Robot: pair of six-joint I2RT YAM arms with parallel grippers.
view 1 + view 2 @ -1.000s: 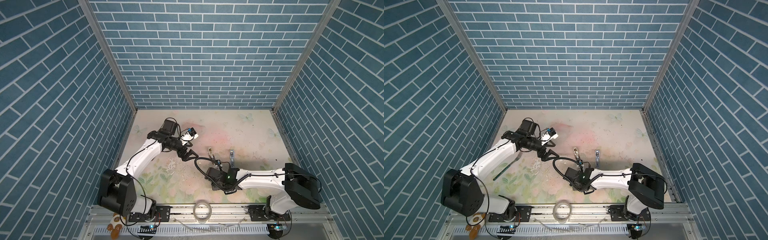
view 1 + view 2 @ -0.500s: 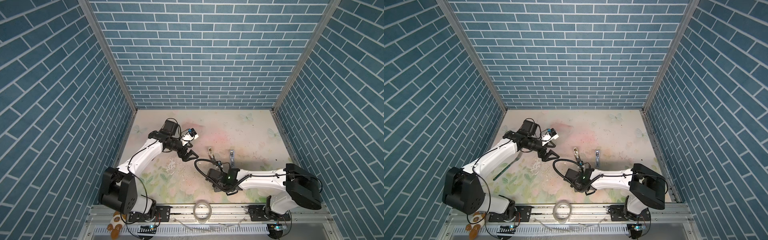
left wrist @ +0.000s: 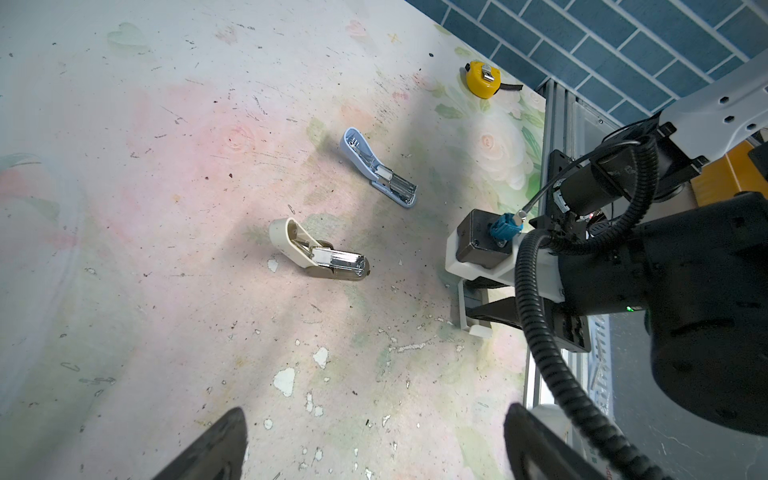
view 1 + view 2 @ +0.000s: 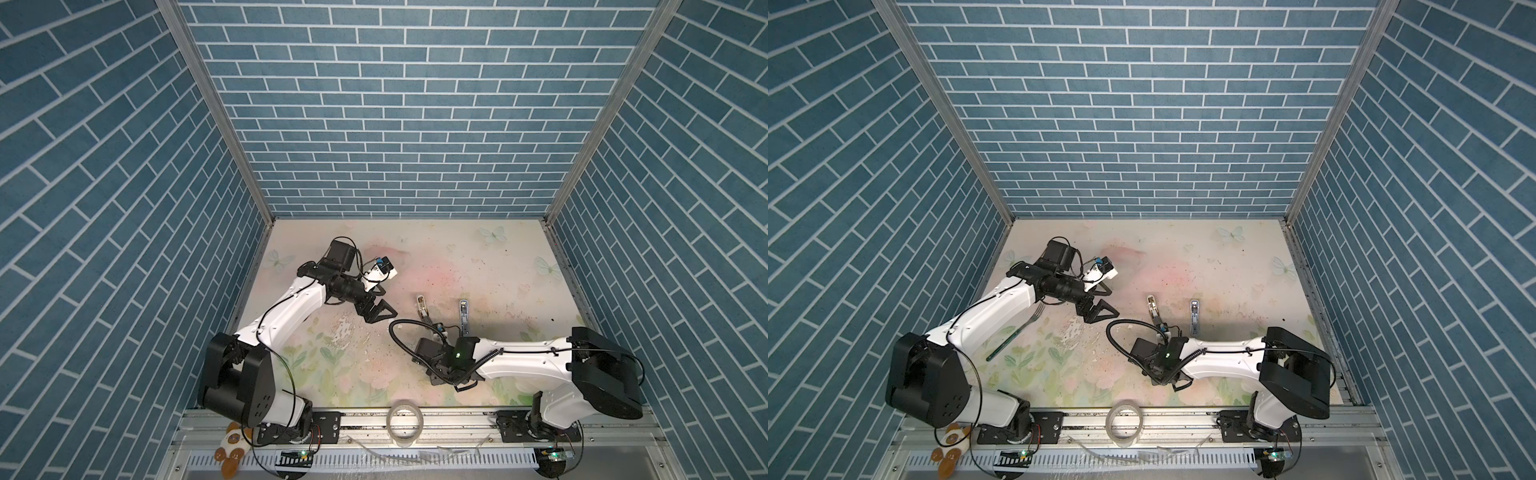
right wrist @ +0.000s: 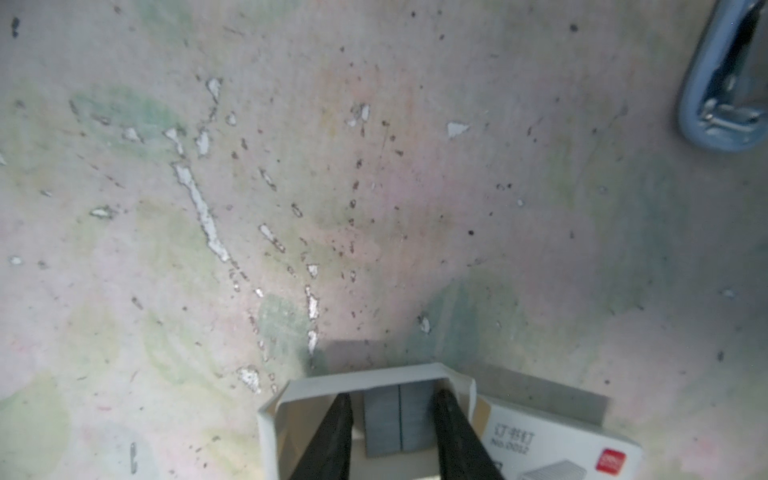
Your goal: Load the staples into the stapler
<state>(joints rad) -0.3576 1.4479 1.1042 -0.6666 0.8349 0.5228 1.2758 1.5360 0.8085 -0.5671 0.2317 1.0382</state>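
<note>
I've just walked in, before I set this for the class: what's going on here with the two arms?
The right end effector reaches into the inner tray pulled out of the staple box, its fingers parted either side of the grey staples, not clamped on them. The left end effector hangs open and empty above the table. A beige stapler and a blue stapler lie opened on the table, neither touched.

Both arms are white-shelled with bulky black joint housings (image 4: 237, 382). The left arm (image 4: 286, 320) carries a white camera mount (image 4: 377, 274) with a blue plug (image 4: 380, 261). The right arm (image 4: 523, 365) trails a ribbed black conduit (image 4: 391, 332) and shows a green light (image 4: 457, 355). Black tapered fingers (image 3: 216, 444) end the left hand (image 4: 386, 305).
</note>
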